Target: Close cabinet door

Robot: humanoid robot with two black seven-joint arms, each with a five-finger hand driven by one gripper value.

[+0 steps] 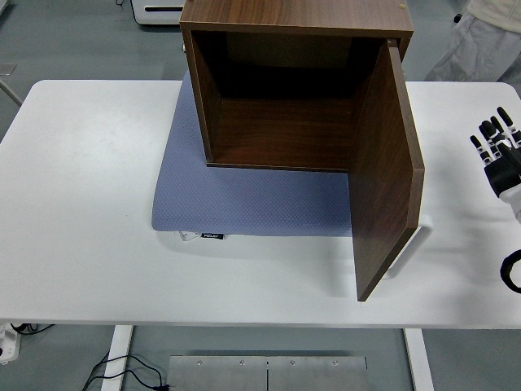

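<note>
A dark brown wooden cabinet (pixel 285 90) stands on a blue-grey mat (pixel 244 199) at the back middle of the white table (pixel 81 204). Its inside is empty. The cabinet door (pixel 384 171) is hinged on the right and swung wide open, pointing toward the near edge. A white handle (pixel 411 244) sticks out from the door's outer side near its free edge. My right hand (pixel 498 151) hovers at the right edge of the picture, well right of the door and not touching it, its fingers straight and spread. My left arm is out of sight.
A person in light clothes stands at the top right corner (pixel 480 37). A white appliance (pixel 159 11) sits on the floor beyond the table. A metal plate and cables lie on the floor below the near edge.
</note>
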